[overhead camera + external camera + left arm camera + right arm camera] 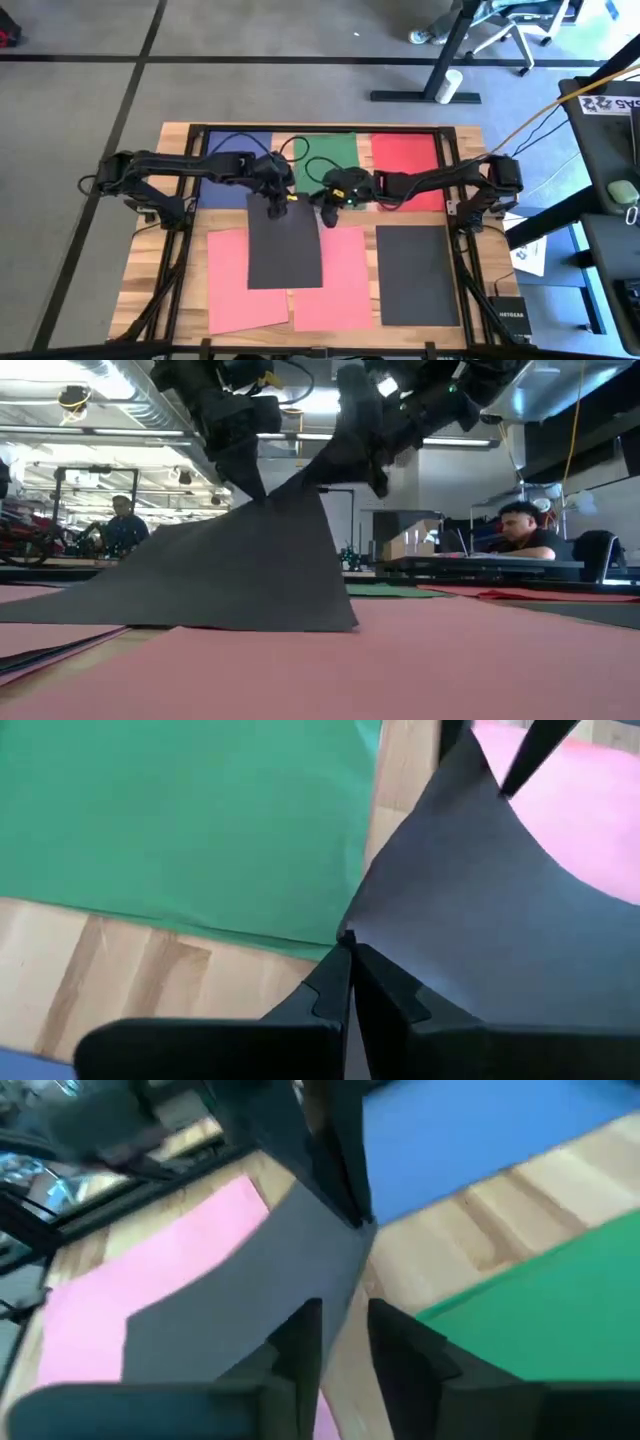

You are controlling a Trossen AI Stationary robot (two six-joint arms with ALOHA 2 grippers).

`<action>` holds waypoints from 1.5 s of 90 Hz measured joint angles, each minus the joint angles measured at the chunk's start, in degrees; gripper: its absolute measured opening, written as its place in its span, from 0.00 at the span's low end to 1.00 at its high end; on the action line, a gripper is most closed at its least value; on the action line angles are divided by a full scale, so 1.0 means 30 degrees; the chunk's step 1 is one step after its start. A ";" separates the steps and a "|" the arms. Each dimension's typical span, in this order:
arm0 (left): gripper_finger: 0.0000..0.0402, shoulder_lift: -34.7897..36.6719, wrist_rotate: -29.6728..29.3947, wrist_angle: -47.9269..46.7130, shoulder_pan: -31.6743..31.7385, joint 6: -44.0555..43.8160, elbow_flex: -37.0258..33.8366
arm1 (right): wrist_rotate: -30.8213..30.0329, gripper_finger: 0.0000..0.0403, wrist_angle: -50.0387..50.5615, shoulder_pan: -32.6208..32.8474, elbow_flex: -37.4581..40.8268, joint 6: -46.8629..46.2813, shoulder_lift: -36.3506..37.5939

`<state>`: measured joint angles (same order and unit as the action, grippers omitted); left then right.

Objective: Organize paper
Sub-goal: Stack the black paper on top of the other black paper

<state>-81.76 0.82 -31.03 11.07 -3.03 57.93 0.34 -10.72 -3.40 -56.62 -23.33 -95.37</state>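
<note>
On the wooden table (pixel 150 262) the far row holds a blue sheet (pixel 232 150), a green sheet (pixel 328 155) and a red sheet (pixel 405 165), lying flat side by side with narrow strips of bare wood between them. In the near row two salmon pink sheets (pixel 232 290) lie left and centre, and a dark grey sheet (pixel 415 275) lies flat at the right, its right edge close to the table's frame. A second dark sheet (pixel 285 245) sits across the gap between the two pink ones, overlapping both; its far edge is lifted off the table while its near edge rests on the pink paper, so in the low view it rises like a tent to a peak. The left hand (pixel 273 208) has its two fingers pinched shut on that lifted far edge near the left corner, just near of the blue and green sheets. The right hand (pixel 325 205) is at the same far edge toward its right corner, fingers slightly apart with the sheet's edge running into the gap between them; whether they grip it cannot be told. The two hands are close together over the middle of the table. Bare wood shows along the left side of the table and between the far and near rows.
</note>
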 joint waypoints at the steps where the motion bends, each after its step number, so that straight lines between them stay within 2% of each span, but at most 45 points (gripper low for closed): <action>1: 0.00 0.0000 0.0001 0.0007 0.0000 0.0003 0.0000 | -0.0049 0.13 0.0000 -0.0004 0.0000 0.0000 0.0000; 41: 0.00 -0.0006 0.0000 0.0182 0.0000 -0.0007 0.0000 | -0.0185 0.11 -0.0454 -0.0587 0.0015 -0.0585 -0.0623; 57: 0.00 -0.0007 0.0000 0.0204 0.0000 -0.0058 -0.0007 | 0.1562 0.11 -0.1983 -0.0807 0.0015 -0.0696 -0.1771; 70: 0.00 -0.0007 -0.0002 0.0186 0.0000 -0.0058 -0.0007 | 0.1614 0.02 -0.1788 -0.0888 0.0015 -0.0538 -0.1938; 82: 0.01 -0.0007 0.0000 0.0087 0.0000 -0.0044 -0.0007 | 0.1606 0.00 -0.1790 -0.0896 0.0010 -0.0100 -0.1677; 117: 0.01 0.0591 0.0000 0.0087 0.0000 -0.0518 -0.0015 | 0.1590 0.00 0.1656 -0.0881 0.0007 0.0728 -0.0131; 135: 0.01 0.1438 -0.0003 0.0180 0.0000 -0.0247 -0.0015 | 0.1989 0.00 0.1921 -0.0881 0.0007 0.0931 0.0138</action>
<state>-77.44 0.81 -30.48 11.07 -3.77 57.89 6.31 -4.96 -6.04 -56.60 -20.54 -94.96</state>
